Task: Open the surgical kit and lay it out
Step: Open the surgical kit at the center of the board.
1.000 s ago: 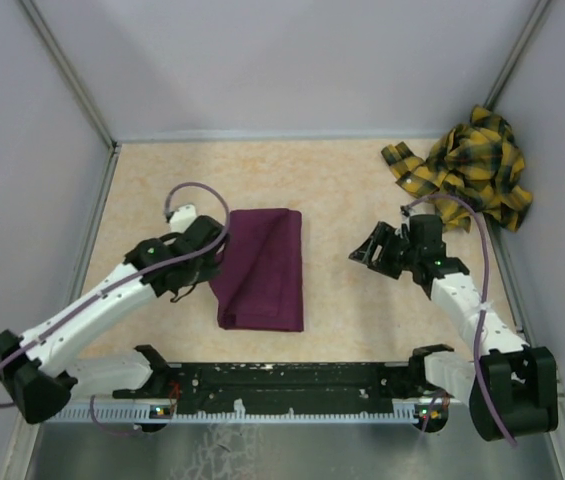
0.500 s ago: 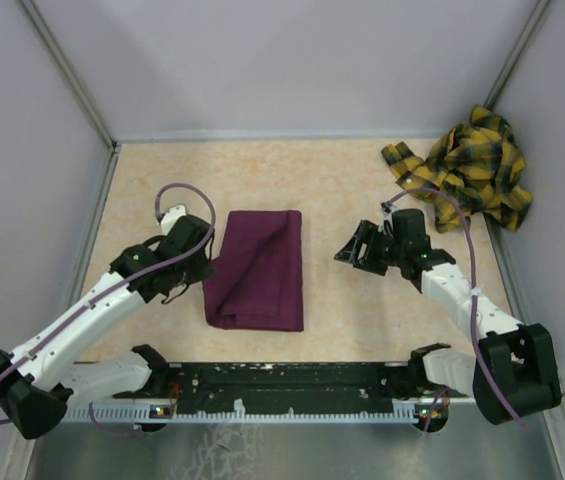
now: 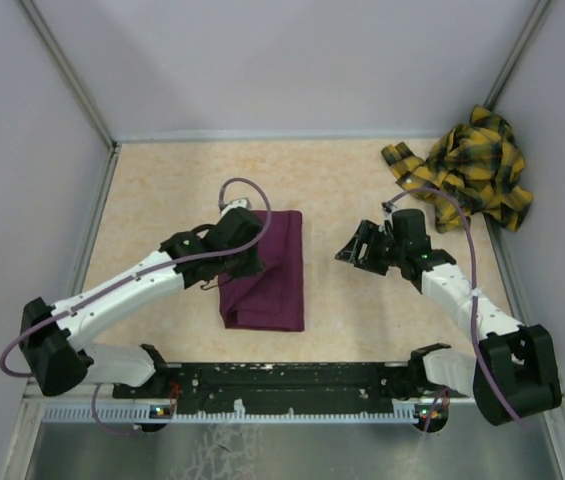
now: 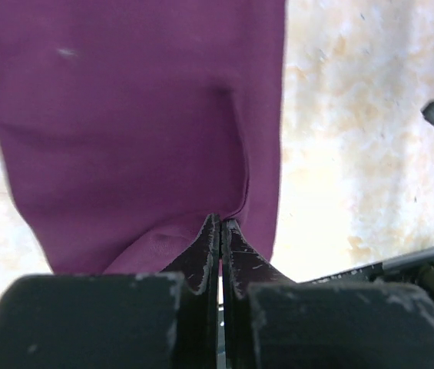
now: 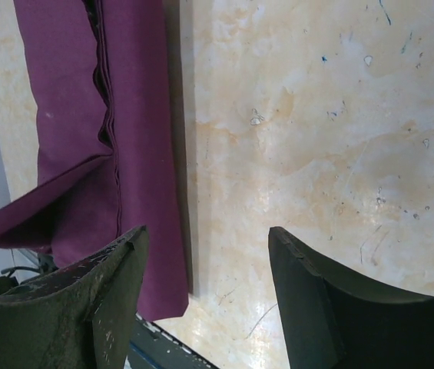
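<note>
A robotics lab cell: grey panel walls and aluminium posts enclose a marbled tabletop beyond the arms' mounting rail.

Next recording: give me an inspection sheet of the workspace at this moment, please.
Surface: beige mottled table, lightly scuffed.
Job's things: purple cloth wrap folded, one fold raised; contents not visible.
Clutter: yellow-and-black plaid cloth bunched in the far right corner.
Grippers: left gripper jaws shut, pinching a fold of the wrap; right gripper jaws open over bare table beside the wrap, holding nothing.
Cables: purple cable loops along each arm.
Surroundings: grey walls; black rail at the near edge.
</note>
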`<act>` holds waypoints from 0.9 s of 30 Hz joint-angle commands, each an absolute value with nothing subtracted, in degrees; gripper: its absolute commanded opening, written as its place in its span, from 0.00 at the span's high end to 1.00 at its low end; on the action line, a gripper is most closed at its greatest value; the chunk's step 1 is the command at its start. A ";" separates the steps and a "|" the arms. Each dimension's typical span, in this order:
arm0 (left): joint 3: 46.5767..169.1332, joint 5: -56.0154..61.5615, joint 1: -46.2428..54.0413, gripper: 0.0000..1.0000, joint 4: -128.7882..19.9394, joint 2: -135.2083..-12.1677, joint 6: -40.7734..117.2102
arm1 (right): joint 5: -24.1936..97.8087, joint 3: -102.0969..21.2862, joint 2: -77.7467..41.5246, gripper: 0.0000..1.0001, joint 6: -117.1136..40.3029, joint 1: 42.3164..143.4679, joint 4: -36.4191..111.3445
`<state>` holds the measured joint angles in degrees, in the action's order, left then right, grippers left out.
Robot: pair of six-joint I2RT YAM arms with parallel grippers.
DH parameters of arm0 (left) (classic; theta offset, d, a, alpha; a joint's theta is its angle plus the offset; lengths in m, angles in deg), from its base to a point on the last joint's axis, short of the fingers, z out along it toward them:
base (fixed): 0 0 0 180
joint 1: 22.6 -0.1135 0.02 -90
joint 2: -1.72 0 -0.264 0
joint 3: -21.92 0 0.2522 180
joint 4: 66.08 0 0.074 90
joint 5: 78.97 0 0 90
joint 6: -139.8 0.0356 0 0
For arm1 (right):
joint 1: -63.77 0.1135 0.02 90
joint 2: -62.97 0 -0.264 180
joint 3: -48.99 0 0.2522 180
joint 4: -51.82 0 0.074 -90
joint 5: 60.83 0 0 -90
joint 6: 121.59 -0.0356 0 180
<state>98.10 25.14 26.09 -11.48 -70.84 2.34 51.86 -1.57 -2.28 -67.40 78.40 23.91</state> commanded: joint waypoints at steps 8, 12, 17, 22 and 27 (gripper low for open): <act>102.10 26.86 37.74 1.00 -7.33 -82.89 -0.03 | 51.64 -1.16 -0.17 0.36 -66.67 78.75 25.58; 101.72 26.86 39.60 0.91 -4.44 -83.48 0.30 | 51.75 -0.08 -0.19 0.36 -66.77 78.79 26.34; 100.69 24.93 40.31 0.59 -5.89 -82.94 2.00 | 52.23 0.56 -1.11 0.36 -66.97 78.79 27.69; 101.60 23.98 41.12 0.45 -6.32 -85.42 2.94 | 52.63 0.69 -1.62 0.36 -67.14 78.79 28.13; 103.75 27.46 42.46 0.44 -2.97 -89.16 2.00 | 52.71 1.26 -1.65 0.36 -67.18 78.78 28.65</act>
<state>101.51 25.19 41.39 -6.43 -86.22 1.96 51.73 0.75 -1.91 -67.23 78.40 26.11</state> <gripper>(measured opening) 0.554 0.644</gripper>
